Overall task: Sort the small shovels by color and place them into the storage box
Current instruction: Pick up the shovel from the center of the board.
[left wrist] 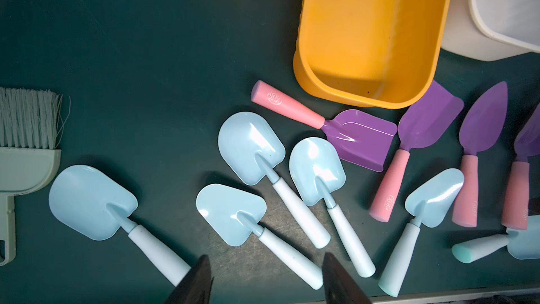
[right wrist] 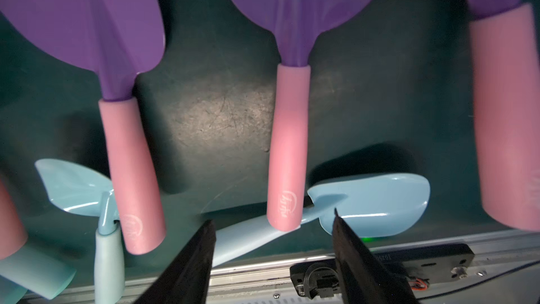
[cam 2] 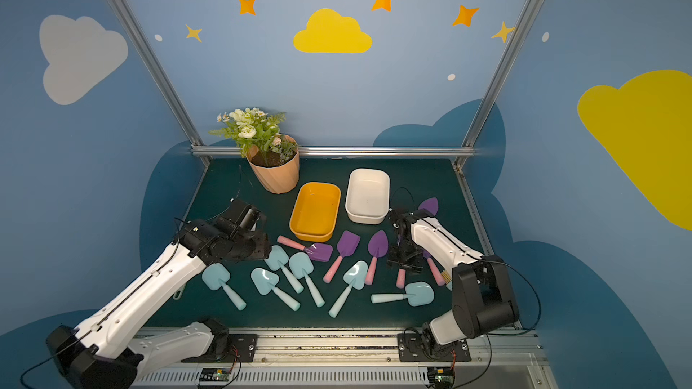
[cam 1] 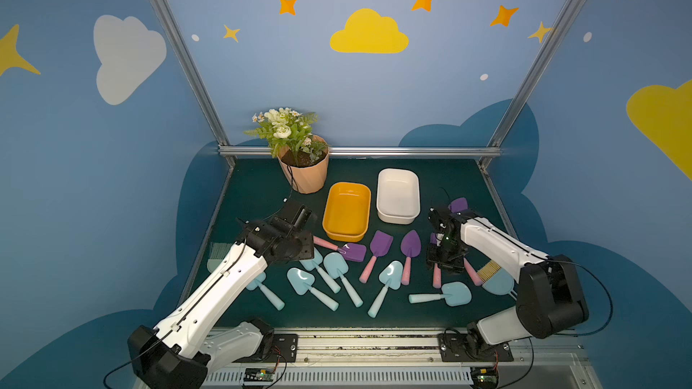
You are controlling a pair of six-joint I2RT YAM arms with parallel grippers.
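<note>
Left arm (cam 1: 209, 293): white moulded link shells, black joint housings, thin black cable running along the upper link.
Right arm (cam 1: 498, 245): same finish; green light (cam 1: 446, 237) near the wrist, possibly a status lamp.
Base plates (cam 1: 284, 346): black, silver screws, red wiring.
Left gripper (left wrist: 266, 255): dark, wedge-shaped fingers.

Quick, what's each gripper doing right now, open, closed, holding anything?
Left gripper: open, holding nothing.
Right gripper: open, nothing held, poised at a purple plastic shovel's pink handle.

Soft overhead light — glare, close-up blur
</note>
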